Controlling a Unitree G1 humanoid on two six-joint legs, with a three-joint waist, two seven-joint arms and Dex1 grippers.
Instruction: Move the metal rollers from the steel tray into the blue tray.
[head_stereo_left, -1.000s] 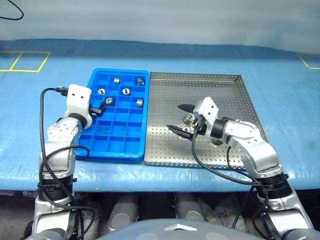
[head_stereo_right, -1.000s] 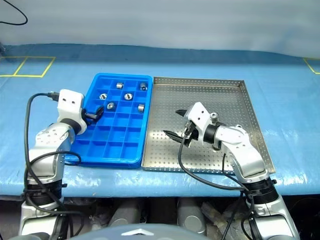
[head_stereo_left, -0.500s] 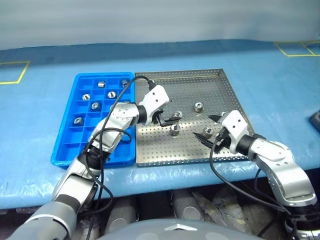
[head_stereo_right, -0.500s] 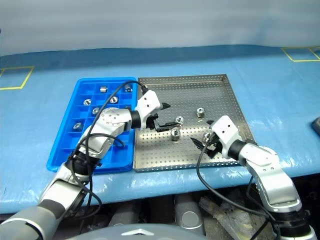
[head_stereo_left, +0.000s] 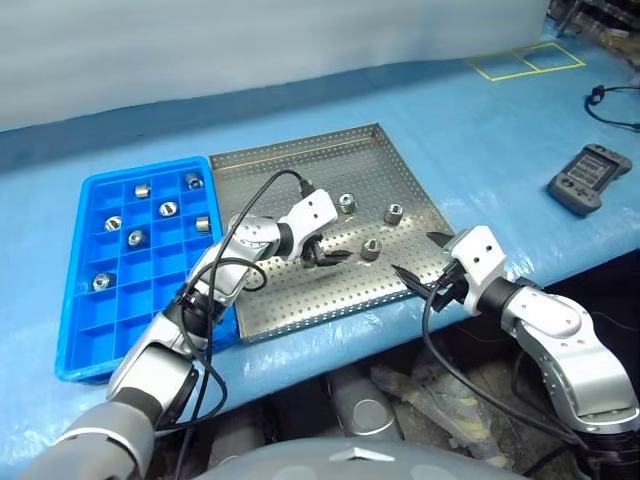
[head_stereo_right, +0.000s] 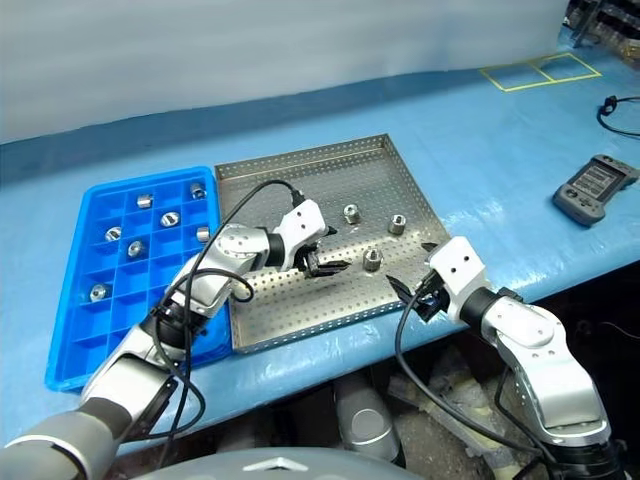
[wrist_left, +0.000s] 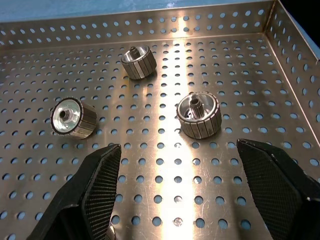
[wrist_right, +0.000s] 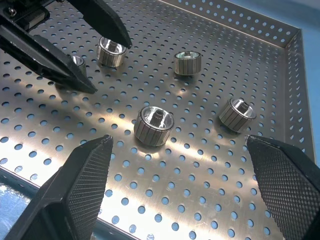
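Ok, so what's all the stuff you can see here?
blue tray: one, bright blue, left on the table
steel tray: one, silver, right beside it
sorted rollers: seven, silver, scattered in the blue tray's compartments
loose rollers: at least four, silver, on the steel tray
handset: one, dark grey, far right of the table
yellow tape: squares, far right corner
left gripper: black fingers, open, over the steel tray
right gripper: black fingers, open, at the steel tray's near right corner

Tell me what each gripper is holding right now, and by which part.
Nothing is held. The left gripper and right gripper are both open and empty above the steel tray.
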